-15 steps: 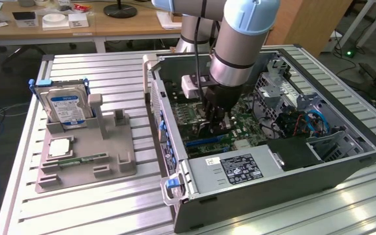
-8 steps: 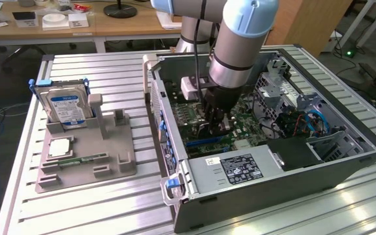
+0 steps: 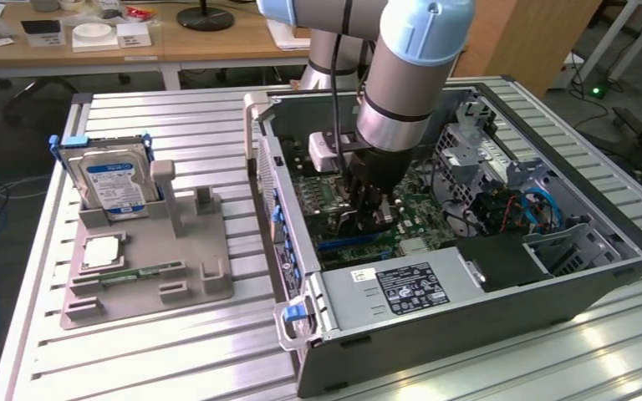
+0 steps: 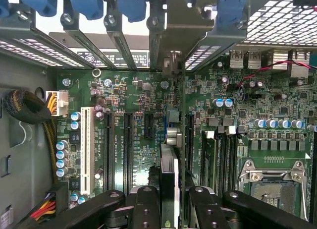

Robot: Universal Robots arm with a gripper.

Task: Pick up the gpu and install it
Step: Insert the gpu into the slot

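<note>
My gripper (image 3: 368, 215) is down inside the open computer case (image 3: 588, 276), just above the green motherboard (image 3: 416, 200). It is shut on the gpu (image 3: 373, 224), a thin dark card held on edge. In the wrist view the gpu (image 4: 167, 182) stands edge-on between my two black fingers (image 4: 144, 209). It lines up with a long slot between the black expansion slots (image 4: 128, 149) and the memory slots (image 4: 220, 159). Its metal end bracket (image 4: 171, 63) reaches to the rear slot openings of the case. Whether the card's edge is seated in the slot I cannot tell.
A grey fixture (image 3: 148, 288) on the slatted table holds a silver hard drive with blue label (image 3: 114, 180), a square chip (image 3: 100, 251) and a green memory stick (image 3: 143, 271). Inside the case are the power supply (image 3: 410, 284), drive cages (image 3: 500, 159), cables (image 4: 22, 107) and the processor socket (image 4: 270, 184).
</note>
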